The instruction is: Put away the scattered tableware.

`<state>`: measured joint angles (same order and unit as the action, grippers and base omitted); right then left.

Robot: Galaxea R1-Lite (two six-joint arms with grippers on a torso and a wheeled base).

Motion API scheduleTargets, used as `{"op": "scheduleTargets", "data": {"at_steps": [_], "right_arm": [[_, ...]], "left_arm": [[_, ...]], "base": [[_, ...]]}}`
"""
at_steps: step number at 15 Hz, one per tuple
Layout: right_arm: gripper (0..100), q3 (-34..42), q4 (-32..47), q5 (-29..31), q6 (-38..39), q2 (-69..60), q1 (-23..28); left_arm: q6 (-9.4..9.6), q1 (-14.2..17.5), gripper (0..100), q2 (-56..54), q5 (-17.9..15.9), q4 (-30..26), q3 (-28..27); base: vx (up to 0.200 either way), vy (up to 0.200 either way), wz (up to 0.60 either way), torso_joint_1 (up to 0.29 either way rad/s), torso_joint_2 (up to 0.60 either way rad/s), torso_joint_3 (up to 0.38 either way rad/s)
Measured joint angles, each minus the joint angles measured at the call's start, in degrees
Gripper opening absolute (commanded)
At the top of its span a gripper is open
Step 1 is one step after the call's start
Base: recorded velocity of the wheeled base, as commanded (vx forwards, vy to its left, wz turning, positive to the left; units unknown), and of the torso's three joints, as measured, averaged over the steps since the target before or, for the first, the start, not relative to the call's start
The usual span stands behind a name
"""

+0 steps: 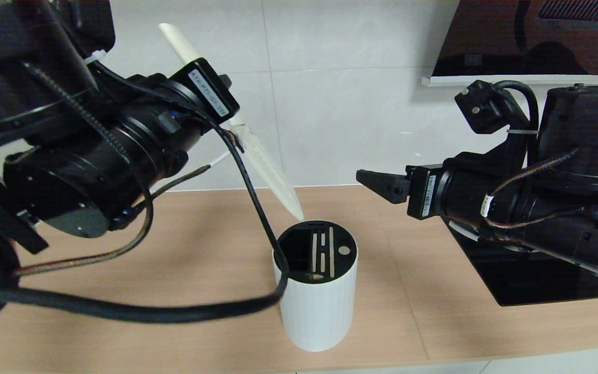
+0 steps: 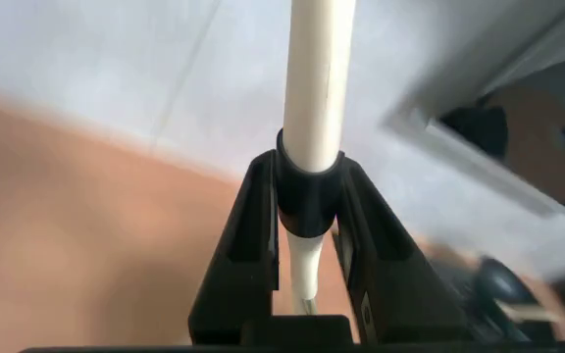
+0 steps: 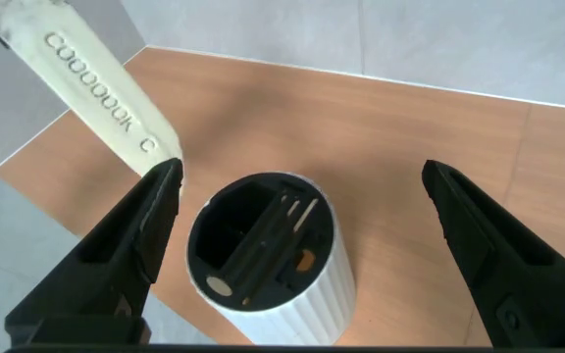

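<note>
Knife (image 1: 273, 171): white, with handle and blade the same pale colour; it hangs at a slant, tip down, the tip just above the far rim of the holder (image 1: 320, 306)
Left gripper (image 1: 221, 111): fingers clamped on the knife handle, low on it; the handle end sticks out above them and the whole blade is free below
Right gripper (image 1: 382, 187): fingers spread wide with nothing between them; it hovers to the right of the holder, above the counter (image 1: 174, 259)
Holder: white ribbed cylinder, upright on the counter; its black top has one wide opening and several narrow slots (image 1: 324, 249)
Stiffness: I judge the knife rigid, with no flex to absorb a bad angle
Weight: I judge it light, an easy load for one gripper
Fragility: the pale blade suggests ceramic; if so, the tip and edge are brittle and would chip on a knock against the slot rim
Slip: the handle looks smooth and round, so I expect it could swivel in the fingers if the tip catches
Hold: handle only, as now, and close to the blade for control of the tip
Holder handling: it is tall and probably light, so I think it may tip or slide if the blade drags; the right gripper is free to steady its wall
</note>
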<state>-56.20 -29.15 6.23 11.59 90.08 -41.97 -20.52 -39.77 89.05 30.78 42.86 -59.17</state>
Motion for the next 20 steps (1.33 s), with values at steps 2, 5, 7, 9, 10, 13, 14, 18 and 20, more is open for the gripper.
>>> {"op": "scheduleTargets", "data": {"at_steps": [2, 5, 7, 9, 10, 13, 14, 18, 20], "right_arm": [[100, 0.02, 0.00, 0.00, 0.00, 0.02, 0.05], [100, 0.09, 0.00, 0.00, -0.07, 0.02, 0.09], [100, 0.17, 0.00, 0.00, -0.10, 0.05, 0.07], [100, 0.20, 0.00, 0.00, -0.16, 0.20, 0.05], [100, 0.22, 0.02, 0.00, -0.16, 0.22, 0.09], [100, 0.22, 0.00, 0.04, -0.16, 0.20, 0.07], [100, 0.22, 0.00, 0.00, -0.18, 0.20, 0.07], [100, 0.30, 0.02, 0.06, -0.16, 0.20, 0.07], [100, 0.41, 0.00, 0.09, -0.22, 0.20, 0.07]], "left_arm": [[9.94, -2.05, 0, 1.74, 0.56, 14.70, 5.86], [14.67, -4.22, 0, 4.83, 1.40, 19.92, 10.62], [15.26, -4.61, 0, 5.74, 1.93, 20.20, 11.57], [15.32, -5.71, 0, 6.21, 2.08, 20.22, 12.20], [15.30, -5.96, 0, 6.42, 2.01, 20.27, 12.43], [15.08, -6.18, 0, 7.50, 2.04, 20.22, 12.84], [15.04, -6.21, 0, 7.83, 2.04, 20.27, 12.87], [14.93, -6.18, 0, 8.68, 1.95, 20.29, 13.40], [14.71, -6.21, 0, 9.53, 1.90, 20.29, 13.73]], "base": [[0.000, 0.000, 0.00, 0.000, 0.00, 0.000], [0.000, 0.000, 0.00, 0.000, 0.00, 0.000], [0.000, 0.000, 0.00, 0.000, 0.00, 0.000], [0.000, 0.000, 0.00, 0.000, 0.00, 0.000], [0.000, 0.000, 0.00, 0.000, 0.00, 0.000], [0.000, 0.000, 0.00, 0.000, 0.00, 0.000], [0.000, 0.000, 0.00, 0.000, 0.00, 0.000], [0.000, 0.000, 0.00, 0.000, 0.00, 0.000], [0.000, 0.000, 0.00, 0.000, 0.00, 0.000]]}}
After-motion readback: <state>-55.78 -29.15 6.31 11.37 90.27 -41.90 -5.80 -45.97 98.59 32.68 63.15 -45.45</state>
